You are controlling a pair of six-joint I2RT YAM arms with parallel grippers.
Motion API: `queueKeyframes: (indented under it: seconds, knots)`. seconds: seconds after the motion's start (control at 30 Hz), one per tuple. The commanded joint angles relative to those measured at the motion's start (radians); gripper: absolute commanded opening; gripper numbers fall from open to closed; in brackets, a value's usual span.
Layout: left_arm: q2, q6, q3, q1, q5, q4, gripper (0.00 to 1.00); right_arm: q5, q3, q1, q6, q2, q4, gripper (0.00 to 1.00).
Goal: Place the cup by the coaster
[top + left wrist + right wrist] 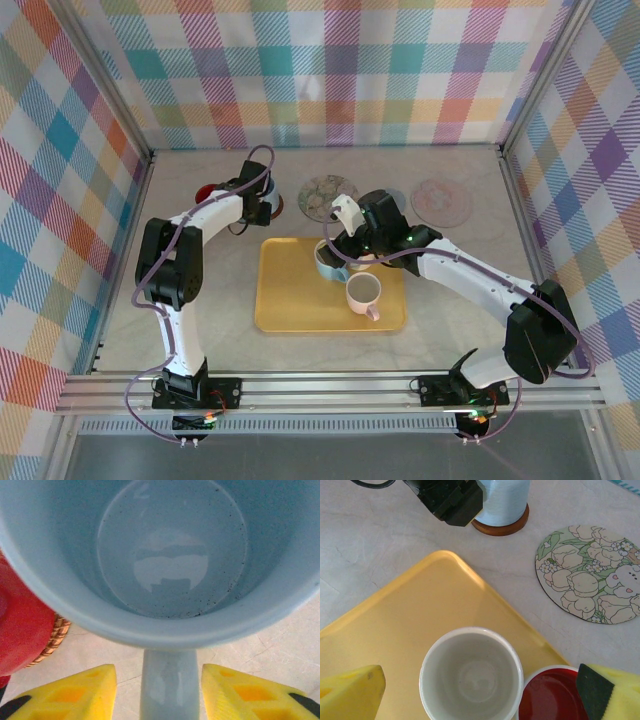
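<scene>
A light blue cup [170, 555] stands on a round brown coaster [501, 527] at the back left of the table. My left gripper [159, 680] is open, its yellow fingers [75, 692] on either side of the cup's handle [167, 685], with a gap on both sides. From above, the same cup [272, 190] shows just beyond the left gripper [256, 205]. My right gripper [480, 695] hangs open over the yellow tray [395, 625], straddling a white cup [471, 675] and a red-lined cup [550, 695].
A red cup [20, 630] on a wicker coaster [52, 640] stands close to the left of the blue cup. A floral coaster [328, 192] and a pink coaster [441, 200] lie at the back. A pink cup [363, 292] sits on the tray [290, 300].
</scene>
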Motion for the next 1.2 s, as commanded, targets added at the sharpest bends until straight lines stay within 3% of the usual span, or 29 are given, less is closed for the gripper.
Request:
queueKeyframes:
  seconds: [0.0,0.3,0.63,0.93,1.17]
  knots:
    - [-0.069,-0.02,0.017,0.008,-0.021,-0.037,0.52,-0.001,0.005,0.003,-0.012,-0.025,0.005,0.99]
    - [-0.171,-0.025,0.094,0.005,0.002,-0.134,0.76,-0.018,0.028,0.003,-0.021,-0.043,-0.012,0.99]
    - [-0.32,-0.017,0.151,-0.024,0.127,-0.223,0.87,-0.101,0.091,0.003,-0.021,-0.074,-0.114,0.99]
    - [-0.45,-0.019,0.118,-0.12,0.211,-0.307,1.0,-0.107,0.144,0.001,-0.033,-0.13,-0.353,0.99]
    - [-0.565,-0.071,0.006,-0.166,0.292,-0.321,1.0,-0.07,0.135,-0.017,0.024,-0.196,-0.479,0.99]
